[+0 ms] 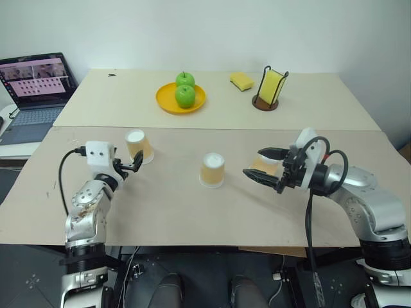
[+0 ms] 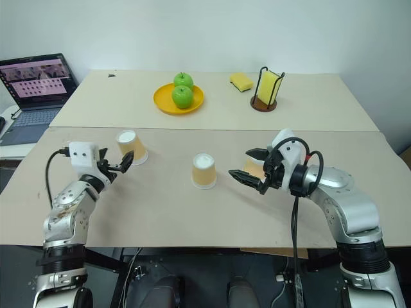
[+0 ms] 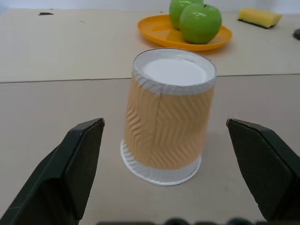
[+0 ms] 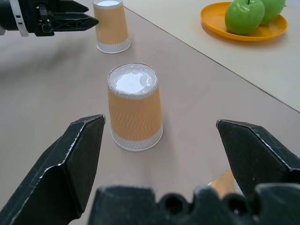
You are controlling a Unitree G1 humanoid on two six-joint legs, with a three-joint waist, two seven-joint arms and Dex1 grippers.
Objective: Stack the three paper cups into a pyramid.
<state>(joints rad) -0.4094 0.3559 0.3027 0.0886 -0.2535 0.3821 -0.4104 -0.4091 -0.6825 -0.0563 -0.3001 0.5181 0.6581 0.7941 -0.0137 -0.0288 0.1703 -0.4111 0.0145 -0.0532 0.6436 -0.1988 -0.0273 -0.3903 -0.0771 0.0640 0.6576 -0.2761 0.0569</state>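
Observation:
Three tan-orange paper cups stand upside down in a row across the near table. The left cup [image 1: 139, 145] is just ahead of my left gripper [image 1: 131, 163], which is open; in the left wrist view this cup [image 3: 166, 122] stands ahead of the spread fingers, apart from both. The middle cup [image 1: 212, 169] stands alone, and my open right gripper [image 1: 253, 162] points at it from the right; the cup [image 4: 135, 108] is some way beyond the fingertips. The right cup [image 1: 264, 164] is partly hidden behind the right gripper's fingers, untouched as far as I can tell.
On the far table are an orange plate [image 1: 166, 101] with two green apples, a yellow sponge [image 1: 241, 81] and a black wire holder [image 1: 271, 90] with another yellow sponge. An open laptop [image 1: 35, 90] sits off the left side.

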